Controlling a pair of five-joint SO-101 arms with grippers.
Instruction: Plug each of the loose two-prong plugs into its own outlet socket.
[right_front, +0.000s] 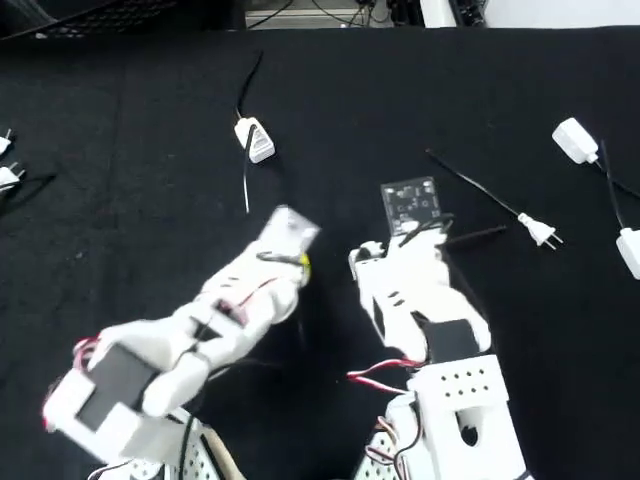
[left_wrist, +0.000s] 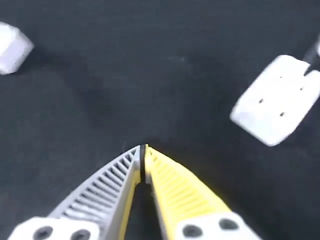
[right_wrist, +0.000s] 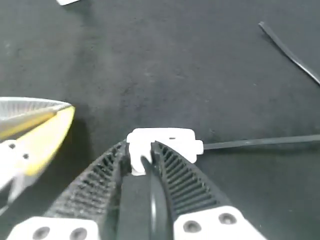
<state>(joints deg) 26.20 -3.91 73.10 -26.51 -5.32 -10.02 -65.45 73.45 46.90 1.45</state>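
My right gripper (right_wrist: 141, 159) is shut on a white two-prong plug (right_wrist: 165, 142), whose black cord (right_wrist: 260, 142) trails away over the cloth. From above, that gripper (right_front: 362, 262) sits near the table's middle. My left gripper (left_wrist: 143, 150) is shut with nothing in it, and its yellow finger (right_wrist: 37, 125) shows close beside the held plug. In the high view it (right_front: 303, 263) lies just left of the right gripper. A white outlet socket (left_wrist: 277, 100) with small holes lies ahead of the left gripper. Another loose plug (right_front: 540, 233) rests on its cord at the right.
White sockets lie at the back centre (right_front: 257, 140), the far right (right_front: 575, 140) and the right edge (right_front: 630, 250). Small white plugs (right_front: 8, 178) sit at the left edge. Black cords (right_front: 470, 180) cross the black cloth. A white block (left_wrist: 12, 42) lies off to one side.
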